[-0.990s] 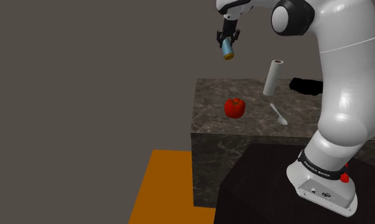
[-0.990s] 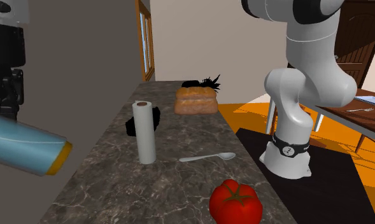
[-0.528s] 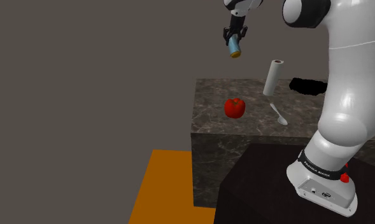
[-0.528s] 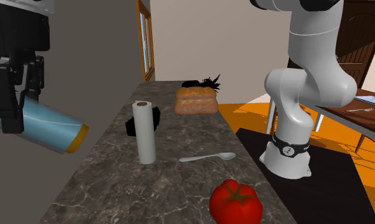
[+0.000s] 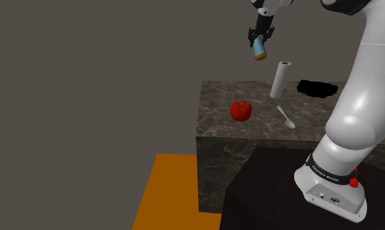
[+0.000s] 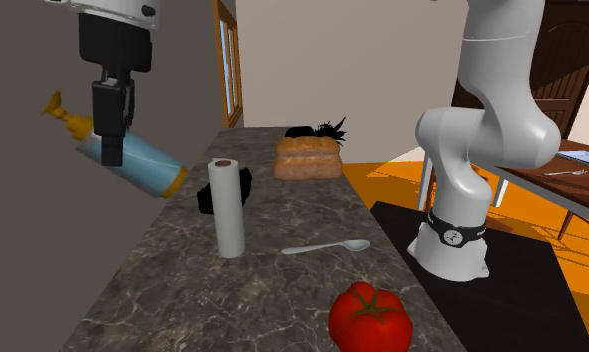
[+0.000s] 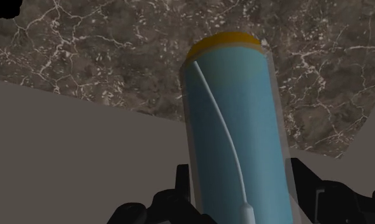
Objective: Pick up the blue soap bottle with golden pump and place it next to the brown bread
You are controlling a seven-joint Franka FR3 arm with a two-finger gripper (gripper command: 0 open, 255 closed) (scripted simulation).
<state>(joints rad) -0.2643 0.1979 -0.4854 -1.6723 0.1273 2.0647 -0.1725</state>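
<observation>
And here is the pincer [image 6: 113, 112], high in the air and clamped hard around the soap bottle [image 6: 134, 163]. In the wrist view the black fingers [image 7: 160, 207] press both flanks of the barrel. The bottle is a smooth, pale blue, see-through cylinder with a thin white tube running down inside. A golden cap rings its base, and the golden pump [image 6: 66, 117] sticks out behind the pincer. It hangs tilted, with the base end lower and pointing toward the surface [image 6: 160, 285] and the pump end higher. It touches nothing but the fingers.

Below the pincer spreads dark stone with pale marbled veins, a thick slab with a square edge. The bottle floats over that edge, and in the wrist view plain grey shows under it past the edge.

Just below the bottle's base end a white paper roll [image 6: 226, 208] stands upright, a slim cylinder with a dark core. A ragged black shape [image 6: 242, 188] sits right behind it. Farther along from the pincer lies the bread [image 6: 307, 158], a brown crusty loaf, well apart from the bottle. A pale spoon [image 6: 327, 246] lies flat beyond the roll. A glossy red tomato [image 6: 370, 316] with a green stem sits near the close end, well away from the pincer. The white arm [image 6: 482, 130] rises from its dark stand [image 5: 263, 189] beside the slab.
</observation>
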